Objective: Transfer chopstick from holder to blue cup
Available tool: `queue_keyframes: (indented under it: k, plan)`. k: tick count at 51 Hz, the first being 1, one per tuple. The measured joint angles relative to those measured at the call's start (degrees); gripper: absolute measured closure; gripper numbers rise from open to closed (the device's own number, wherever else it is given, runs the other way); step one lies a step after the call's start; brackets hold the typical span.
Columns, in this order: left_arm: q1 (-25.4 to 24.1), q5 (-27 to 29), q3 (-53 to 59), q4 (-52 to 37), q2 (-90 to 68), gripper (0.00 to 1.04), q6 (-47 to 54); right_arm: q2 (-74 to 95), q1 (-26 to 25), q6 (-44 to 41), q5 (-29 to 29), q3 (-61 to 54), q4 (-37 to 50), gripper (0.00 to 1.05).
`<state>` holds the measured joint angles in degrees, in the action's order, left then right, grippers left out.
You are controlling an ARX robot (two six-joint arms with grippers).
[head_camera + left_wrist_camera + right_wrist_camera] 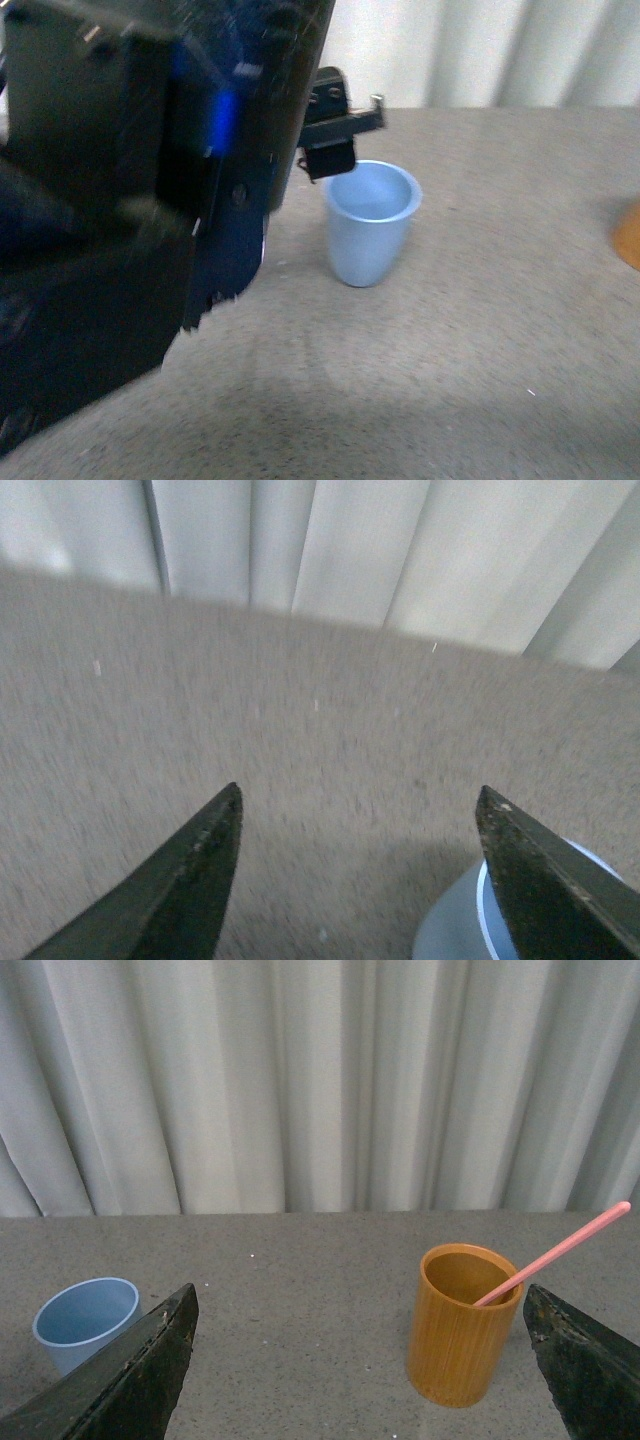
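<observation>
I have not yet picked up the thin pink plastic chopstick [555,1252]. It leans in the round orange-brown wooden holder [460,1345], with its upper end sticking out past the rim toward my right side. The right tool [360,1293] hangs released, jaws spread wide and empty, facing the holder from well back. The left tool [360,793] is also spread and empty, hovering close to the pale blue plastic cup [370,225], which stands upright on the grey speckled tabletop [480,380]. I judge the reach is the step in hand. I want to bring the right tool in over the exposed shaft above the rim and turn the jaws across the stick rather than along it. I should clench well clear of the holder's lip, since a nudge there could tip the holder. I would then draw the stick out along its own lean. The left arm crowds the cup, so I want it backed away first.
</observation>
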<state>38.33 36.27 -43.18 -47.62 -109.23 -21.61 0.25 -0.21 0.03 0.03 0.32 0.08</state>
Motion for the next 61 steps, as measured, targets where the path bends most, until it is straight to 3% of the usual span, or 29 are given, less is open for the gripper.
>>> queue_keyframes:
  k: [2,5,10,19,23,26,33,41,61]
  plan:
    - [-2.3,-2.5,6.9,-11.8,3.4,0.43,7.4,0.0,0.0,0.0,0.0,0.0,0.0,0.09]
    - [-5.9,-6.1,13.7,-18.7,10.8,0.55,14.2,0.0,0.0,0.0,-0.1,0.0,0.0,0.09]
    - [-11.9,-10.0,21.8,-20.0,21.4,0.75,18.5,0.0,0.0,0.0,-0.1,0.0,0.0,0.09]
    - [-20.6,-20.1,32.2,-16.0,32.4,1.01,20.1,0.0,0.0,0.0,-0.1,0.0,0.0,0.09]
    - [-30.4,-31.1,37.2,-10.4,42.7,1.01,20.7,0.0,0.0,0.0,-0.1,0.0,0.0,0.09]
    - [-36.6,-35.0,40.2,-3.3,52.2,1.01,20.9,0.0,0.0,0.0,-0.1,0.0,0.0,0.09]
    - [-38.0,-36.0,42.3,16.2,73.3,1.01,21.1,0.0,0.0,0.0,-0.3,0.0,0.0,0.09]
    - [-38.2,-36.2,42.2,44.8,104.2,1.01,21.2,0.0,0.0,0.0,-0.1,0.0,0.0,0.09]
    - [-38.2,-36.2,42.2,47.6,109.0,1.01,21.2,0.0,0.0,0.0,-0.1,0.0,0.0,0.09]
